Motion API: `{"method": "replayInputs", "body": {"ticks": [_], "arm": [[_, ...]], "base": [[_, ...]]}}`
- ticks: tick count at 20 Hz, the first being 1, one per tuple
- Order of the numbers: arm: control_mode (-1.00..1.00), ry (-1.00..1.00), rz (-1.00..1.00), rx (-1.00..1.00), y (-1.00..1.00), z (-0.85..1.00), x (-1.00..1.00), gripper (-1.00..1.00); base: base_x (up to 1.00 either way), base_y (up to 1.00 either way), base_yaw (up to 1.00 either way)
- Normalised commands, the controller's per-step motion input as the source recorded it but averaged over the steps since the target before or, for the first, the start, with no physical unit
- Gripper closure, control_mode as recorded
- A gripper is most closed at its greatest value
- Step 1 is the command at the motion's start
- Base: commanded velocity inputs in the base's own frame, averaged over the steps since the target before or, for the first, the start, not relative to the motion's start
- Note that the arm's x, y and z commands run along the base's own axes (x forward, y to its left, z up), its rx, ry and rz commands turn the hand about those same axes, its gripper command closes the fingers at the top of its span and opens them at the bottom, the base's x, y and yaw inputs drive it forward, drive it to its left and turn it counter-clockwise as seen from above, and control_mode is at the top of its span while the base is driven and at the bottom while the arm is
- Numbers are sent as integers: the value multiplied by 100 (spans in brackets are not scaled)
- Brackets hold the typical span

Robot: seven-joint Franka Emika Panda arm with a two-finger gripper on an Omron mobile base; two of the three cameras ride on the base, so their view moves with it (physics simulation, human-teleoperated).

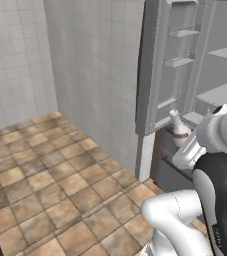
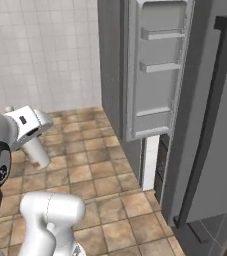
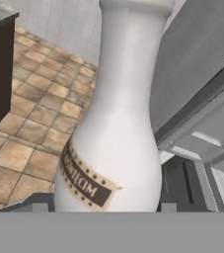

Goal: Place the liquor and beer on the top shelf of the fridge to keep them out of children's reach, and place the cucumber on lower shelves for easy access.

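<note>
In front of the open fridge (image 1: 195,65), your gripper (image 3: 101,210) is clamped around the liquor (image 3: 116,133), a pale bottle with a brown label band, holding it upright above the tiled floor (image 1: 45,180), just beside the door's 2 small bins (image 2: 160,50).

1. The liquor (image 1: 179,129) stood upright in front of the open fridge (image 1: 205,65).
2. The fridge door (image 2: 157,70) swung out over the floor (image 1: 45,185), left of the liquor.
</note>
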Motion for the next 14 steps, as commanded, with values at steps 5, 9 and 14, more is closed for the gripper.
{"method": "replayInputs", "body": {"ticks": [5,9,14], "arm": [[100,0,0,0,0,0,0,100],[100,0,0,0,0,0,0,100],[100,0,0,0,0,0,0,100]], "base": [[42,44,-9],[26,9,-31],[29,0,-45]]}}
